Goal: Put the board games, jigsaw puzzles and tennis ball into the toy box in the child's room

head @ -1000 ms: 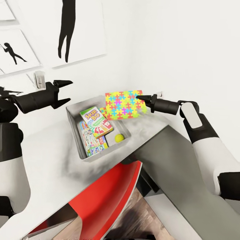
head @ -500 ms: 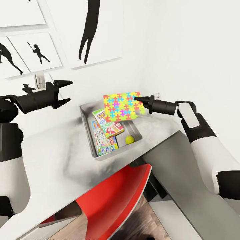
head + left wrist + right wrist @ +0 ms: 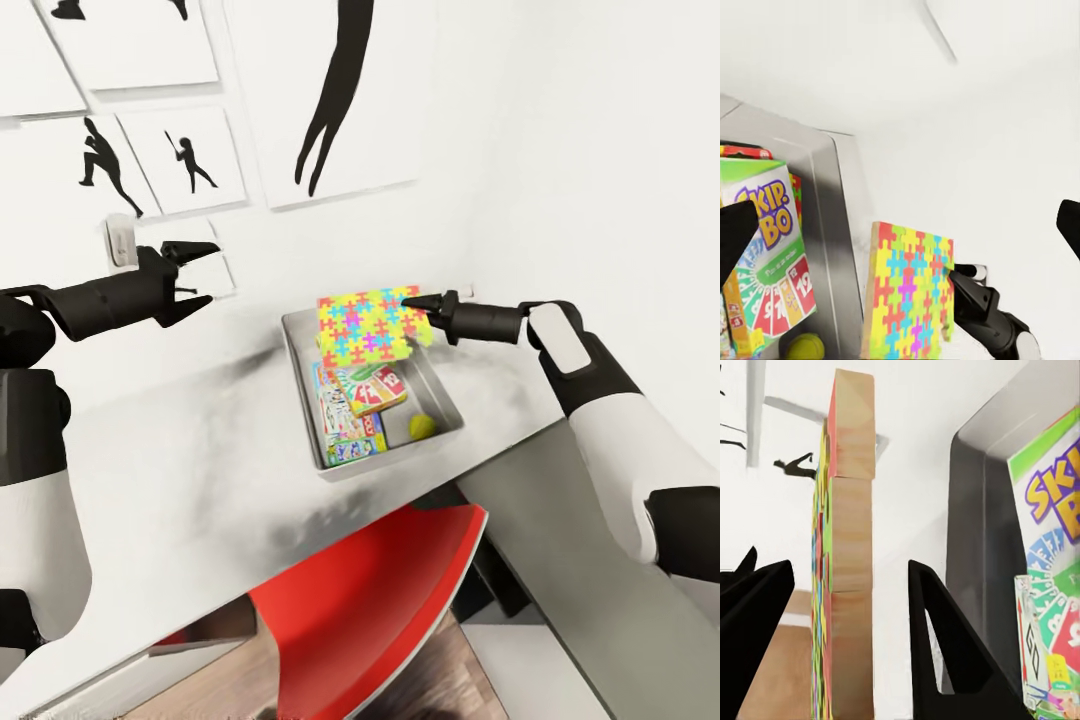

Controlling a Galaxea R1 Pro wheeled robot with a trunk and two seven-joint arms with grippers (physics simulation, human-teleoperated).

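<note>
From the head camera, the shallow light grey rectangular toy box sits on the pale grey surface. Inside it lie the green, white and red "SKIP-BO" board game and a yellow-green tennis ball. The right gripper holds the thin multicoloured jigsaw puzzle square above the toy box's far end — jaws closed on its edge. The left gripper hangs beside the toy box, jaws wide.

Left wrist camera: the puzzle stands beside the toy box's wall.

Right wrist camera: the puzzle's wooden edge sits between the dark jaws.
</note>
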